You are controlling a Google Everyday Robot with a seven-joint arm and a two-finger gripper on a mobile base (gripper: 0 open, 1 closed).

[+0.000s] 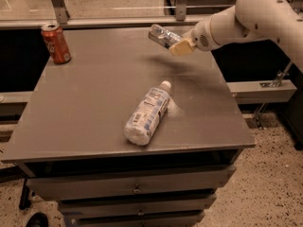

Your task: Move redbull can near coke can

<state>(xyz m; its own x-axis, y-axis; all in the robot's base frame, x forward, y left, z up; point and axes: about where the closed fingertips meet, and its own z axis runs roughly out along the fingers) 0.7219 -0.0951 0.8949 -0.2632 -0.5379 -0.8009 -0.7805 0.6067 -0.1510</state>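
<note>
The redbull can point(161, 35), slim and silver-grey, lies sideways in my gripper point(177, 45), lifted above the far right part of the grey table point(94, 89). The gripper is shut on its right end, with one cream fingertip point(182, 48) showing under the can. My white arm point(246, 15) reaches in from the upper right. The coke can point(56, 43), red-orange with a silver top, stands upright at the table's far left corner, well to the left of the gripper.
A clear plastic bottle point(147, 113) with a white cap lies on its side mid-table, between the gripper and the front edge. Drawers point(137, 189) sit under the tabletop. A metal rail and posts point(113, 20) run behind the table.
</note>
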